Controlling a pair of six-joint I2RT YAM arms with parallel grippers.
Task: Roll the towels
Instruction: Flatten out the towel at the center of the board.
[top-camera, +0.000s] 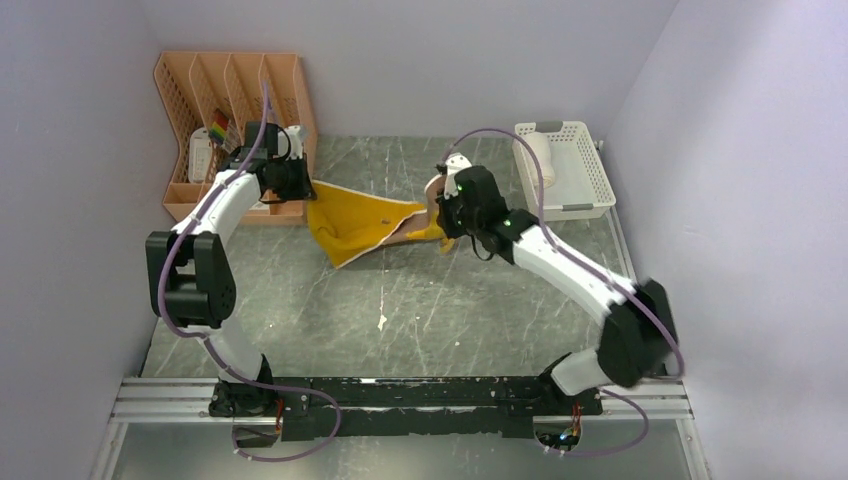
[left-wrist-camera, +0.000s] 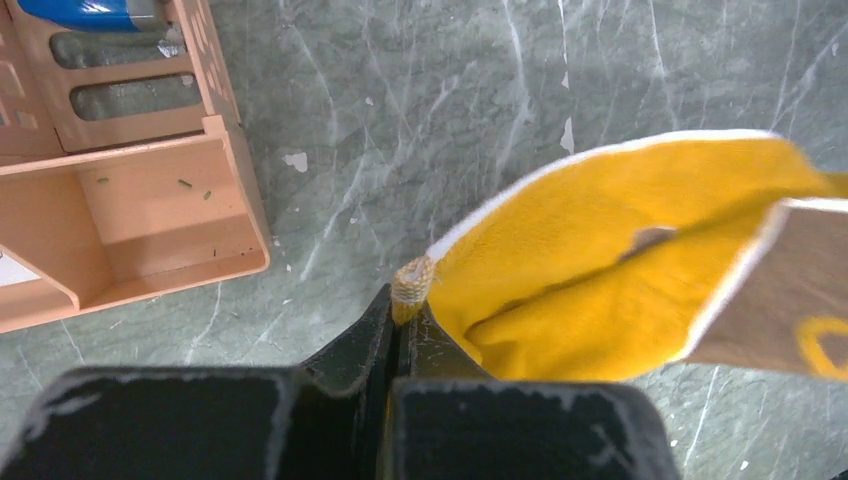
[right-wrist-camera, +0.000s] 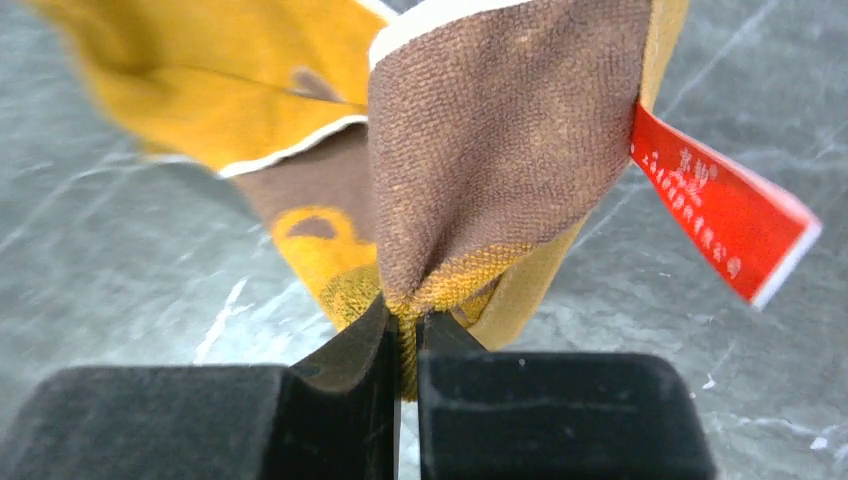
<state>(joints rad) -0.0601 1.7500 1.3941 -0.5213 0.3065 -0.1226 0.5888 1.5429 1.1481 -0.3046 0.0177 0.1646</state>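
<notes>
The left claw (left-wrist-camera: 400, 310) and right claw (right-wrist-camera: 403, 315) each pinch tight one corner of the towel (top-camera: 355, 225), stretching it over the worktop (top-camera: 400, 320), probably to lay it flat for rolling.

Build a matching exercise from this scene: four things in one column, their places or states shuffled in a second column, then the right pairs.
Things:
1. towel
2. basket
3. rack
4. red tag

Places or states:
A. stands at the far left
B. sticks out from the cloth's edge
C. held up between the left claw and the right claw
D. sits at the far right

Pairs: 1-C, 2-D, 3-A, 4-B
</notes>
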